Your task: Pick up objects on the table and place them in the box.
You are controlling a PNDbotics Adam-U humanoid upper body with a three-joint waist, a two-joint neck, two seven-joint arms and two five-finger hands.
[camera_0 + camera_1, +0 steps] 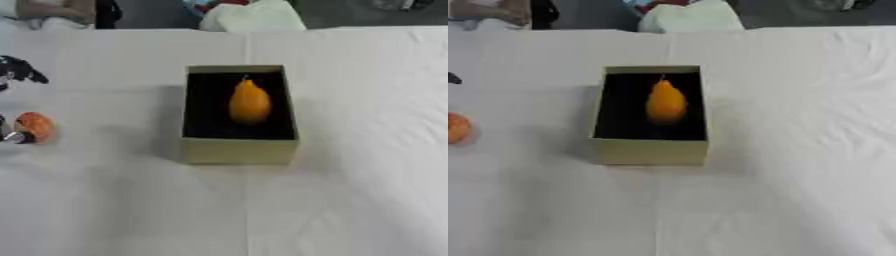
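Observation:
An open olive-sided box (238,151) with a dark inside stands in the middle of the white table. An orange pear-shaped fruit (249,102) lies in it. At the table's left edge sits a round orange-red fruit (36,126). My left hand shows only partly there. Its dark fingers (19,71) spread well above the fruit and do not touch it. A dark-tipped thumb (15,136) lies against the fruit's lower left side. The rest of the hand is cut off by the view's edge. My right hand shows in no view.
A white cloth (350,190) covers the table, with creases on the right. Beyond the far edge lie a pale bundle (252,17) and other items (52,12) at the back left.

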